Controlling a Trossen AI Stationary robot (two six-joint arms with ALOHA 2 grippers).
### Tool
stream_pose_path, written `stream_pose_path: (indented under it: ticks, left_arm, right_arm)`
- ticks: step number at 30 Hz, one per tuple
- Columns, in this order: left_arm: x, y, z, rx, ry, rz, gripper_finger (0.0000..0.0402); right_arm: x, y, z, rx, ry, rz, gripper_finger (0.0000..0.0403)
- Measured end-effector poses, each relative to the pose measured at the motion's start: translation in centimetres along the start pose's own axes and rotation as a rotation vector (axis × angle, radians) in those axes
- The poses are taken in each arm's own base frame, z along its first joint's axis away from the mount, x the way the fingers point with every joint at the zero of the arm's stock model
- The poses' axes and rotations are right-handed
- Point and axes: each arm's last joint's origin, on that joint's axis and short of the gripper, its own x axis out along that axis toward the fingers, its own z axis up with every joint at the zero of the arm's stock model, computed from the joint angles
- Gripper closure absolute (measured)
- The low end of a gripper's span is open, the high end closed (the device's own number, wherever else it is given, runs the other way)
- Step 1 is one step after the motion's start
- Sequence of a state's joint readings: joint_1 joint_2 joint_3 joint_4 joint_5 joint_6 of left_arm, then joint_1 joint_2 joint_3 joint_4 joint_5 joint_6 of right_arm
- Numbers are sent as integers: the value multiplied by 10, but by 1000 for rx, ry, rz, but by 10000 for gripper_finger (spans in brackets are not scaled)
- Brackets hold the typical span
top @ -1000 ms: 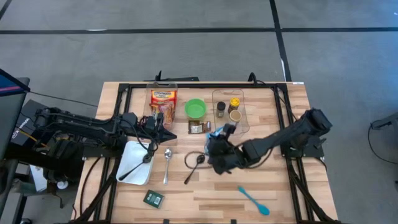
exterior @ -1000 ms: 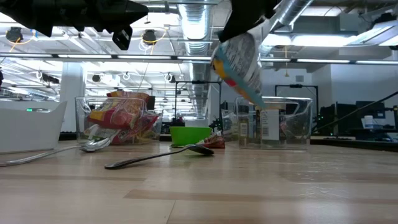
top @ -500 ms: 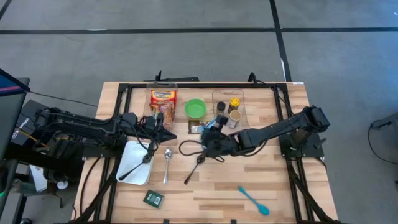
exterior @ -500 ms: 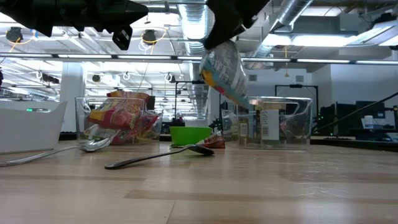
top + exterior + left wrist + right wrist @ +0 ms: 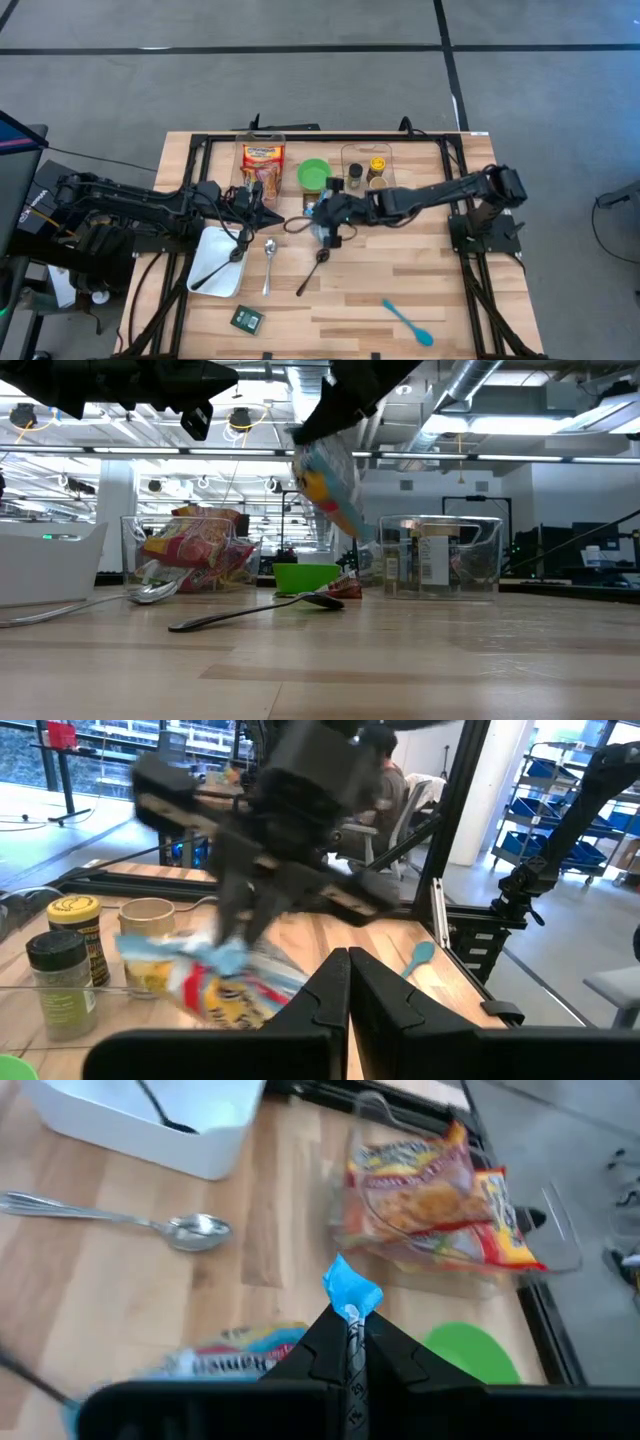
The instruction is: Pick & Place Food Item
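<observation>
A blue, white and yellow snack bag (image 5: 327, 487) hangs in the air over the middle of the table, with my right gripper (image 5: 323, 212) shut on it, just near of the green bowl (image 5: 314, 175). The left wrist view shows the same bag (image 5: 205, 978) below the right gripper. My left gripper (image 5: 272, 217) is shut, level and holds nothing. It waits left of the bag, beside the white tray (image 5: 218, 268). My right gripper pinches the bag's crumpled blue top edge (image 5: 350, 1294) between its two fingers. The fingers come slanting down from the table's right side. The bag hangs tilted below the fingers, clear of the table.
A clear bin of red snack bags (image 5: 262, 163) and a clear bin of spice jars (image 5: 368, 172) flank the bowl at the far edge. A silver spoon (image 5: 268, 262) and a dark spoon (image 5: 314, 268) lie mid-table. A teal spatula (image 5: 408, 322) and a small dark packet (image 5: 246, 319) lie near the front.
My right gripper has swung toward the table's left and far edge, turning as it went, and has carried the bag from right of the dark spoon to just near of the green bowl. The bag stays hanging clear of the table.
</observation>
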State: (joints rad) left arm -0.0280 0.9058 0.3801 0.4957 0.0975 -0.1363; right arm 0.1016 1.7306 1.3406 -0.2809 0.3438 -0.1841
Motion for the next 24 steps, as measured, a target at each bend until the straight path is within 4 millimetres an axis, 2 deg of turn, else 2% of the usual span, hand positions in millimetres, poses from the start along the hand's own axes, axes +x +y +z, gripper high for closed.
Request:
stream_pose_path:
  ticks: [3,6,15,20,24]
  left_arm:
    - [0,0,0,0,0,0,401]
    - [0,0,0,0,1,0,401]
    - [0,0,0,0,1,0,401]
    - [0,0,0,0,0,0,401]
    - [0,0,0,0,0,0,401]
  right_arm:
    - [3,-7,-2,13,3,32,392]
    - [3,-4,-3,10,-1,111,392]
    - [-9,29,1,-45,-32,311,392]
    - [-18,50,6,-121,-82,355,392]
    - [-21,56,11,-141,-133,358,392]
